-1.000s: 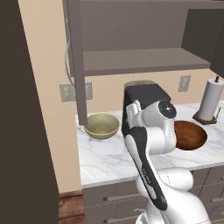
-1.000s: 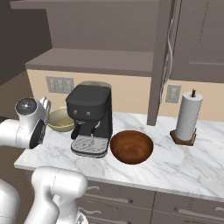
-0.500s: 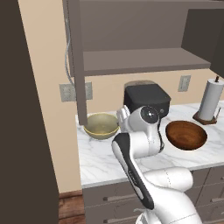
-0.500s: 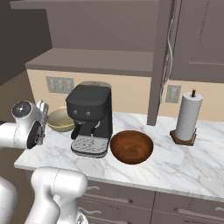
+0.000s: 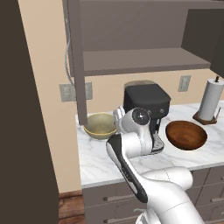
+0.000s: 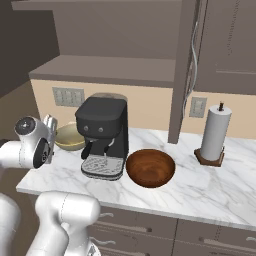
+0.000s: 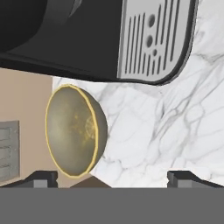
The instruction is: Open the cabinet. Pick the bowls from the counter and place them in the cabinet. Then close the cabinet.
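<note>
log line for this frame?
cabinet: open | gripper: open, near olive bowl | brown bowl: on counter

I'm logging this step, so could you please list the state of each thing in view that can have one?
Dark grey-brown wall cabinet: doors open, shelf bare.
Pale olive-yellow round bowl: upright on the white marble counter, empty.
Glossy reddish-brown wooden bowl: upright on the counter, empty.
Robot hand: open, holding nothing, facing the olive bowl.
Black coffee machine: nothing on its drip tray.
White paper towel roll: upright on its holder.
</note>
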You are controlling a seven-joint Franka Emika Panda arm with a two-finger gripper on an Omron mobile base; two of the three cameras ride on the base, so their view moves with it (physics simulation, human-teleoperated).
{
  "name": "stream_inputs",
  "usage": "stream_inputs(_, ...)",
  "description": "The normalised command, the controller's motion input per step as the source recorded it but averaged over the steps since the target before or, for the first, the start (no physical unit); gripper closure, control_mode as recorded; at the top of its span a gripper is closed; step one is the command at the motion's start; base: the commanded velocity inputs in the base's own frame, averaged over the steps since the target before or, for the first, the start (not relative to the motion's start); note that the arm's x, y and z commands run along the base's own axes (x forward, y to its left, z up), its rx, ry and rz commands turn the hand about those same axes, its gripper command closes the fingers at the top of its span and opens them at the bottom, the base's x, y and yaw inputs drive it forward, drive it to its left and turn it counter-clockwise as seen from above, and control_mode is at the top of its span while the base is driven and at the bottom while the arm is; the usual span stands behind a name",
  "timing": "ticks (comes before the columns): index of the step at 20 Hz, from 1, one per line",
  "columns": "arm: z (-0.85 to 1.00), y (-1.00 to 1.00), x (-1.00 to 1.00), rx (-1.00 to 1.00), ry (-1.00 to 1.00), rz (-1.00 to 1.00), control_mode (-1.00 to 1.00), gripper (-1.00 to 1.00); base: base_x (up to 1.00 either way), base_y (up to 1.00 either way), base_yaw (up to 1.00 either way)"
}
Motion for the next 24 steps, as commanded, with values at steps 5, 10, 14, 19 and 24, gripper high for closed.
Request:
stream_inputs(5,-0.13,0.00,0.30,0.00,0.00,-0.01,-1.00,-1.00,0.00,0.00,0.00)
stream_inputs(10,-0.25,0.01,0.14,0.00,0.00,0.00,-1.00,-1.00,0.00,0.00,0.00)
stream_inputs(14,-0.37,0.01,0.00,0.00,0.00,0.00,-1.00,-1.00,0.00,0.00,0.00)
stream_inputs(19,-0.32,0.00,0.02,0.00,0.00,0.00,-1.00,-1.00,0.00,0.00,0.00)
stream_inputs(24,-0.30,0.00,0.03,0.00,0.01,0.00,-1.00,-1.00,0.00,0.00,0.00)
